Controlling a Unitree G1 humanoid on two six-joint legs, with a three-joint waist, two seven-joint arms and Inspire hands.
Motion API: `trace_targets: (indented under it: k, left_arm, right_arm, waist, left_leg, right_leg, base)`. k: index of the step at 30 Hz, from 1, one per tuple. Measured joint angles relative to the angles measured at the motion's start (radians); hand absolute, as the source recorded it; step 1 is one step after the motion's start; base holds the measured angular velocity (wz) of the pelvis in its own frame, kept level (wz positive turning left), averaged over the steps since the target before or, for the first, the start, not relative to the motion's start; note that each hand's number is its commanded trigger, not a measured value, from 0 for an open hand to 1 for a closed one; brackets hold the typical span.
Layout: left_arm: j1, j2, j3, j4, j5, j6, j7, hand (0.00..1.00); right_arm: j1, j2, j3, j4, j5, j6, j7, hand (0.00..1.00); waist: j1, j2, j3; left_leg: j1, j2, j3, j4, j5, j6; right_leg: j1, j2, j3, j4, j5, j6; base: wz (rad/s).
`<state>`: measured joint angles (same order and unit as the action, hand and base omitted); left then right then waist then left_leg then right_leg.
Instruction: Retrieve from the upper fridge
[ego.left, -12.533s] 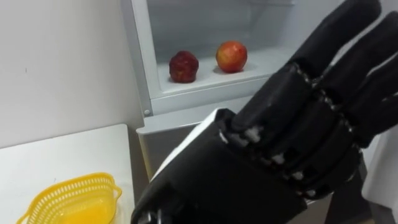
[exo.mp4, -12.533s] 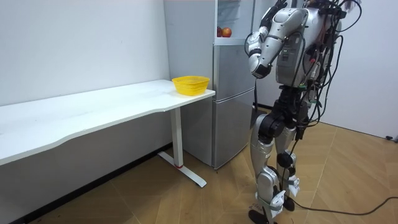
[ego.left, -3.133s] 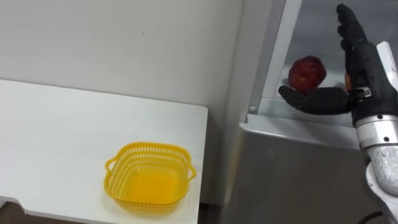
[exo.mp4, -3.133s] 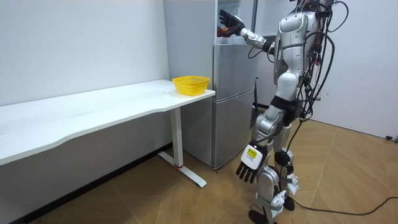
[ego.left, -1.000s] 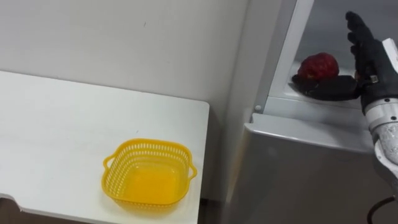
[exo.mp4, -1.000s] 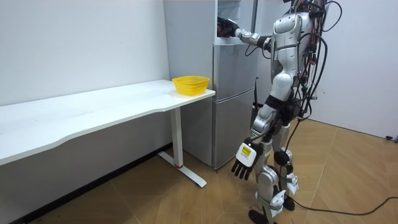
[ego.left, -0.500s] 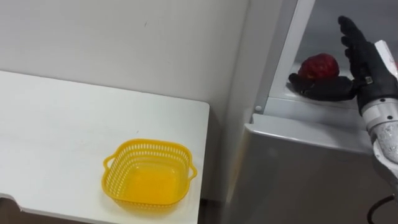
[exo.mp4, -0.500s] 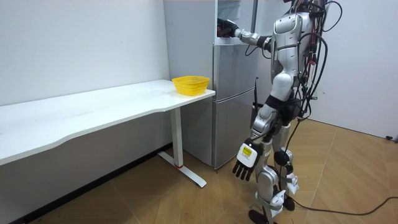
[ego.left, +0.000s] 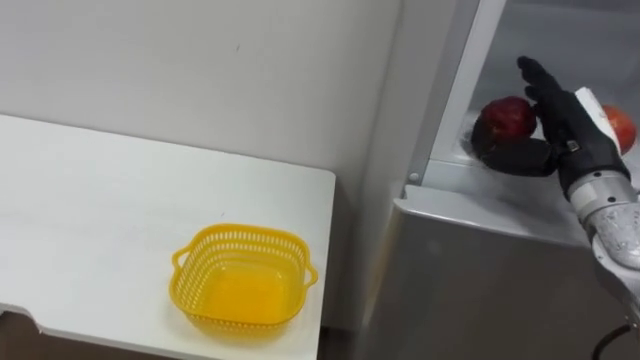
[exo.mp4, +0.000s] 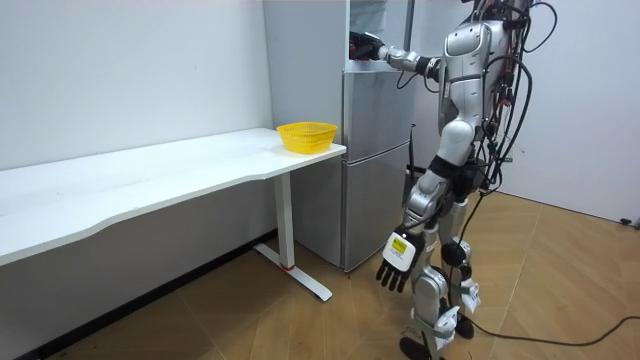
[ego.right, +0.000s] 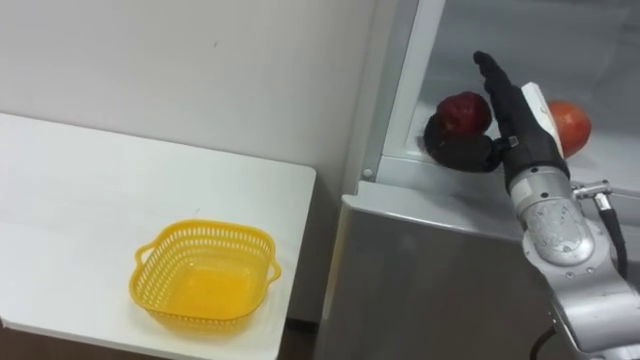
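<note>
The robot is standing in front of the tall grey metal fridge (ego.left: 480, 270), whose upper compartment is hanging open, and nothing big is changing: the long white flat-topped table (ego.left: 90, 220) is sitting just beside the fridge on the robot's left, and the yellow perforated plastic basket (ego.left: 243, 231) is still sitting empty near the table's fridge end. The main change now is at the right hand (ego.left: 562, 128). Half a second back it was hovering a bit to the right of the fruit; now it is sliding in along the upper shelf, straight fingers lying against the right side of the dark red round apple (ego.left: 503, 120), thumb spreading in front of its base. The hand is cupping, not closing yet, so the apple is still resting on the shelf near the left door frame. That shift is also uncovering the red-orange round apple (ego.left: 622, 125) further right on the same shelf, behind the hand. Judging from this, the reach is ending and the grasp is coming next; lifting out is not yet starting. The left hand (exo.mp4: 396, 266) is hanging by the leg in the room view, fingers loose, holding nothing. No readable writing or labels are showing on the fridge, basket or table.
</note>
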<state>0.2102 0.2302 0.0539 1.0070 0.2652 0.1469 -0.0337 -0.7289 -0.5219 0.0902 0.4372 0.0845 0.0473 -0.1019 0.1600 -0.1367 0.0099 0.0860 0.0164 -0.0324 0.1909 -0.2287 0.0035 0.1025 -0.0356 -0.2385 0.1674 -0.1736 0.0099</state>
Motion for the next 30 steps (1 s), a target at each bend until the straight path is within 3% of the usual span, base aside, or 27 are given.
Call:
trace_targets:
  k: [2, 3, 5, 7, 15, 30]
  left_arm:
    - [-0.001, 0.0, 0.0, 0.006, 0.0, 0.0, 0.0, 0.0]
    - [-0.001, 0.0, 0.0, 0.007, 0.0, 0.0, 0.0, 0.0]
    - [-0.001, 0.0, 0.0, 0.027, 0.0, 0.001, -0.001, 0.0]
    - [0.0, 0.0, 0.0, 0.035, 0.0, 0.004, -0.005, 0.0]
    - [-0.004, 0.0, 0.001, 0.055, 0.001, 0.008, -0.021, 0.0]
    - [-0.01, 0.008, -0.023, 0.053, 0.001, 0.007, -0.049, 0.0]
  right_arm:
    - [-0.013, 0.0, 0.006, 0.021, -0.002, 0.0, 0.022, 0.0]
    - [-0.018, 0.0, 0.006, 0.028, -0.003, 0.0, 0.03, 0.15]
    - [-0.03, 0.0, 0.006, 0.054, -0.003, 0.0, 0.06, 0.75]
    - [-0.035, 0.0, 0.006, 0.065, -0.003, 0.0, 0.073, 1.0]
    - [-0.056, 0.0, -0.01, 0.066, -0.014, -0.003, 0.109, 1.0]
    - [-0.067, -0.003, -0.014, 0.094, -0.017, -0.004, 0.148, 1.0]
  waist:
    - [0.0, 0.001, 0.0005]
    - [0.0, 0.001, 0.0005]
    - [0.0, 0.001, 0.0006]
    - [0.0, 0.0, 0.0002]
    - [-0.007, 0.002, 0.0007]
    - [-0.019, -0.006, -0.0054]
  left_leg:
    - [-0.004, 0.0, 0.0, 0.008, 0.0, 0.0]
    - [-0.004, 0.0, -0.001, 0.008, 0.0, 0.0]
    - [-0.005, 0.0, -0.001, 0.009, 0.0, -0.001]
    - [-0.005, 0.0, -0.002, 0.01, 0.0, -0.001]
    - [-0.007, 0.0, -0.002, 0.014, 0.0, -0.001]
    - [-0.004, 0.0, -0.003, 0.015, 0.0, -0.001]
  right_leg:
    - [0.0, 0.0, -0.001, 0.0, 0.0, -0.001]
    - [0.0, 0.0, -0.001, 0.0, 0.001, -0.001]
    - [0.001, 0.0, -0.008, 0.001, 0.002, -0.003]
    - [0.002, 0.0, -0.009, 0.002, 0.002, -0.004]
    - [0.007, -0.001, -0.01, 0.003, 0.003, -0.005]
    - [0.01, -0.001, -0.013, 0.002, 0.003, -0.005]
  base:
    - [0.02]
    - [0.0]
    - [0.02]
    - [0.0]
    - [0.0]
    - [0.0]
